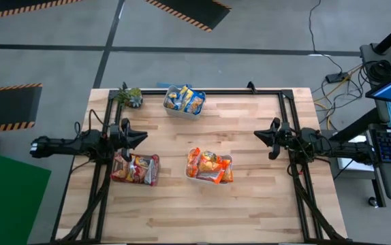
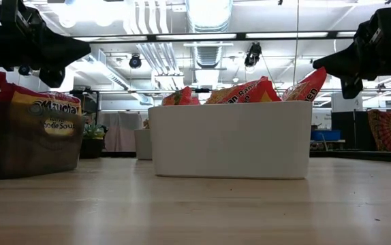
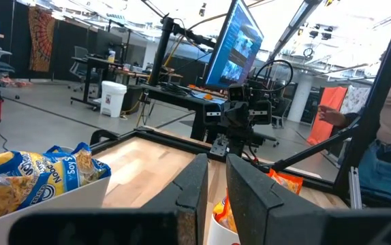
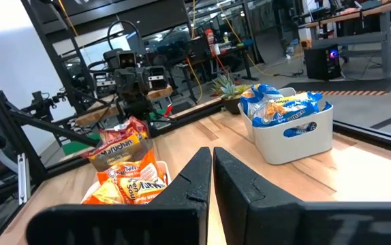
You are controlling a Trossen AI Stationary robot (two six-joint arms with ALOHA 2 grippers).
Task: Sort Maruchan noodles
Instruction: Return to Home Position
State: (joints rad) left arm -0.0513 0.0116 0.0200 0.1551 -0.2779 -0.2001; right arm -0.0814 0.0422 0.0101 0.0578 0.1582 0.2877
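**A:** Where are the crinkly plastic Maruchan noodle packets (image 4: 124, 184) sitting?

**B:** All are lying in bins. The orange packets (image 1: 209, 165) are filling the white rectangular bin (image 2: 229, 139) mid-surface. The red packets (image 1: 135, 168) are in the dark translucent bin (image 2: 25, 146) beside the left gripper (image 1: 143, 136). The blue-and-yellow packets (image 1: 184, 100) are in the pale bin (image 4: 298, 139) near the edge.

**A:** Handling?

**B:** Probably light, slippery and brittle inside, so pinching an edge seam gently is looking safest.

**A:** Arms?

**B:** Both are hovering level, with the right gripper (image 1: 257, 135) facing the left. Both jaws are closed, gripping nothing.

Blue packets (image 1: 184, 100), orange packets (image 1: 209, 165) and red packets (image 1: 135, 168) stand bunched separately by colour.
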